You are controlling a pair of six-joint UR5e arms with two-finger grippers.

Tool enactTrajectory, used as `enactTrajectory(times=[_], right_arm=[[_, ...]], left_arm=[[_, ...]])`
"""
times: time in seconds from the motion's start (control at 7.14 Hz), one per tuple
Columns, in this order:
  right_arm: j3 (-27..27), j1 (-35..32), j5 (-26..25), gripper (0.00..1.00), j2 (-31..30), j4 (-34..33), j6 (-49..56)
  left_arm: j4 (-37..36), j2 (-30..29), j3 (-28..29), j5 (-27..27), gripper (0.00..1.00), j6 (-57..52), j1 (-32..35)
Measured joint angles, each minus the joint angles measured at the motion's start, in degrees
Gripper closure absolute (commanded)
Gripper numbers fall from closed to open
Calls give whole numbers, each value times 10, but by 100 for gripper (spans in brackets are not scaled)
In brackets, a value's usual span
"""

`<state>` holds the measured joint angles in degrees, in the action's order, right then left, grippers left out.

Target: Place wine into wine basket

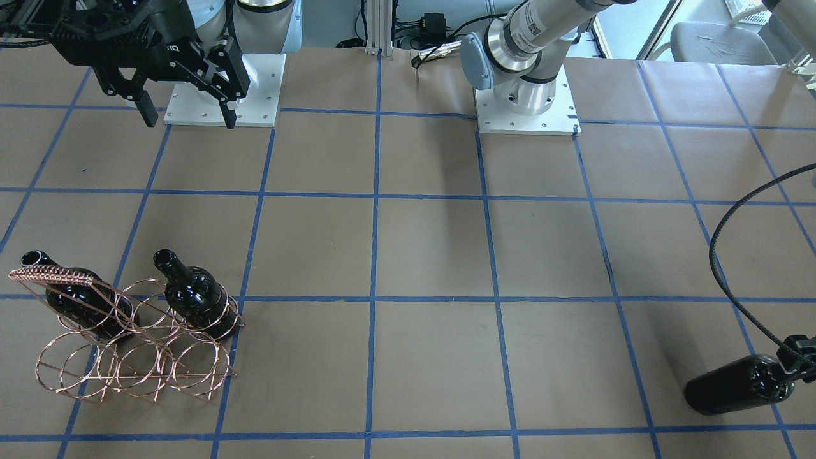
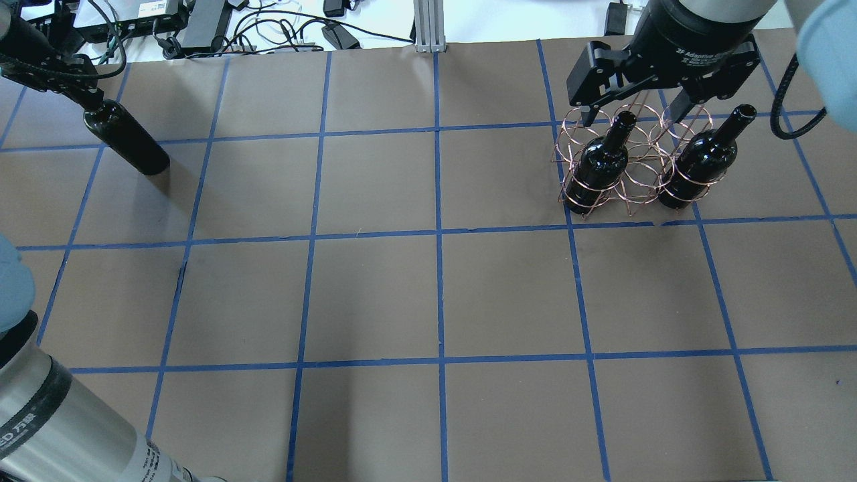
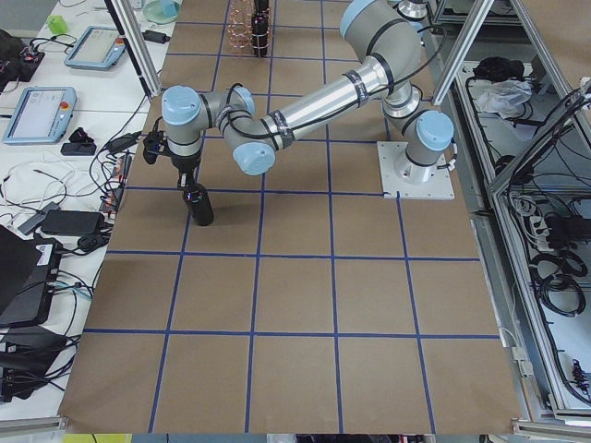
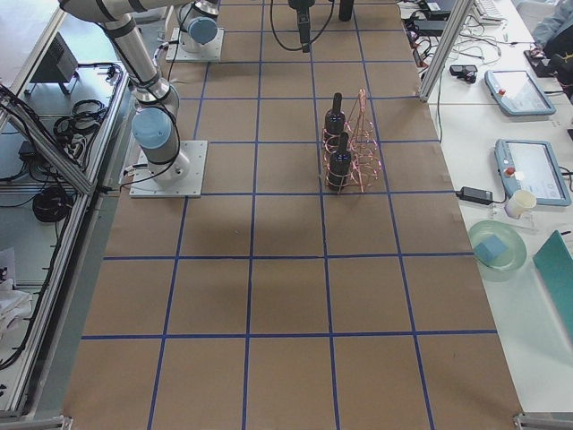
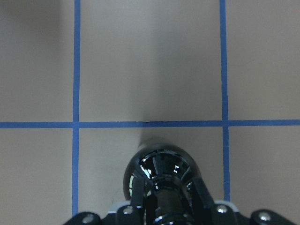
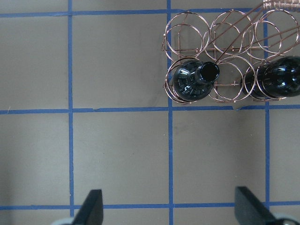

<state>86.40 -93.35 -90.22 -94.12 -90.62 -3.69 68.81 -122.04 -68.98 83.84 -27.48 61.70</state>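
Front and overhead cameras look steeply down from opposite sides, sharing the wine basket.

L gripper hides wine neck in overhd view.

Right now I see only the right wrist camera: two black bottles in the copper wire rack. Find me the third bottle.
Observer: The third glossy black glass bottle is at the opposite end of the brown paper-covered table, on the robot's left, far from the rose-gold wire rack.
Operator: Report what is taking hold of it.
Observer: The left claw is still closing on its narrow neck, with the bottle upright. Its base touches the table.
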Motion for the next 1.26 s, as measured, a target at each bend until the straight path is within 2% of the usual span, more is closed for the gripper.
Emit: enactTrajectory(times=[0.14, 0.28, 0.84, 1.26], right_arm=[[0, 0, 1, 0, 0, 0, 0], [0, -1, 1, 0, 0, 0, 0], [0, -1, 4, 0, 0, -1, 0], [0, -1, 4, 0, 1, -2, 0]], left_arm=[[0, 0, 0, 0, 94, 0, 0], [0, 0, -1, 0, 100, 0, 0], [17, 13, -2, 6, 100, 1, 1], [27, 62, -26, 6, 100, 66, 37]])
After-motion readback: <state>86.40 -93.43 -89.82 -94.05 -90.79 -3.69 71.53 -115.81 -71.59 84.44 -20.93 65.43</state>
